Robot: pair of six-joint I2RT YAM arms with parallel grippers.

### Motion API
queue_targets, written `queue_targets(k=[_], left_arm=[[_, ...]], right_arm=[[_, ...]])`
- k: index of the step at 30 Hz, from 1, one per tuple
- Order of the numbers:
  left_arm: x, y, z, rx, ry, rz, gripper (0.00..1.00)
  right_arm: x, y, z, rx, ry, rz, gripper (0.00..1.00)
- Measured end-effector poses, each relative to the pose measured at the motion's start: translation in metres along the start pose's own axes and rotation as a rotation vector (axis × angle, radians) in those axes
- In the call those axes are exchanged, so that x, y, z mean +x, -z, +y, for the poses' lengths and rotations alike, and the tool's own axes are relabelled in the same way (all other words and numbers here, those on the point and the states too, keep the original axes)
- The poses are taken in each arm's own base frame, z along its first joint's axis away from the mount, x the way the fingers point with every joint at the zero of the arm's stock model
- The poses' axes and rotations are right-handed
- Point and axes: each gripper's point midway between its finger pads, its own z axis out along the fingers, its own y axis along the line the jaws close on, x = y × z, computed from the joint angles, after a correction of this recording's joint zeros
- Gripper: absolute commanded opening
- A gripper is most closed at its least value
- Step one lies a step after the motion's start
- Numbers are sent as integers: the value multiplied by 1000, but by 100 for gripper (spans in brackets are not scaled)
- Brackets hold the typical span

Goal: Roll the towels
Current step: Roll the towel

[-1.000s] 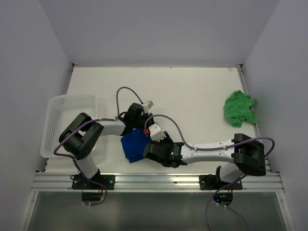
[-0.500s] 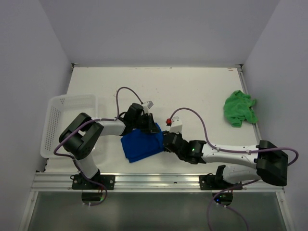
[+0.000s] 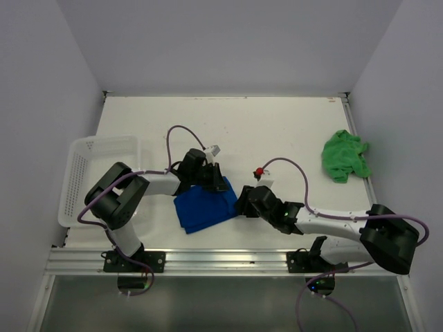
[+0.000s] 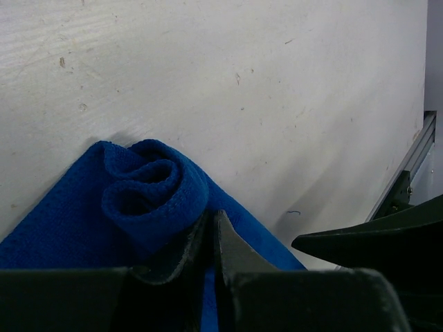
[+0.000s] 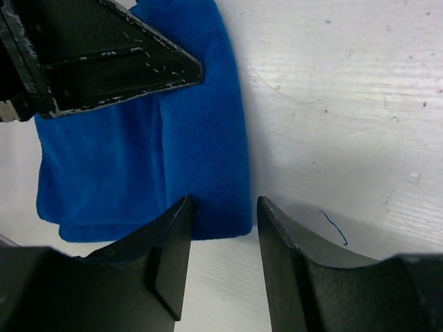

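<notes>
The blue towel (image 3: pixel 202 209) lies flat near the table's front, between the two arms. Its far corner is curled into a small roll (image 4: pixel 149 194). My left gripper (image 3: pixel 220 183) sits at that rolled corner, its jaws (image 4: pixel 211 218) pinched together on blue cloth. My right gripper (image 3: pixel 242 205) stands open just off the towel's right edge; between its fingers (image 5: pixel 221 207) I see the towel's near corner (image 5: pixel 214 173) and bare table. The green towel (image 3: pixel 344 155) lies crumpled at the far right, away from both grippers.
A white mesh basket (image 3: pixel 83 166) stands at the left edge of the table. The left gripper's finger (image 5: pixel 104 62) shows at the top of the right wrist view. A metal rail (image 3: pixel 221 259) runs along the table's front edge.
My right arm has swung right, off the top of the blue towel to its right edge. The towel's right part is now in view. The left gripper has stayed put.
</notes>
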Motion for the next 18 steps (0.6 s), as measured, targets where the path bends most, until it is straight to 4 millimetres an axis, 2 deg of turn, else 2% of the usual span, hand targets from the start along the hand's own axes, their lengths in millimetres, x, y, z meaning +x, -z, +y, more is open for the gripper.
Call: queue_targets(k=[6,13,15,18], left_arm=[[0,0,0,1,0,-2,13],[1,1,0,3,2,-5,13],[1,1,0,3,2,-6,13],[1,1,0,3,4,-7,13]], right_arm=[[14,-9,1,-20,-28,42,47],[22,-18,3,-30,-39,64,48],[23,-20,5,-36,-40,66,45],[24,-21,7,-47,-42,70,35]])
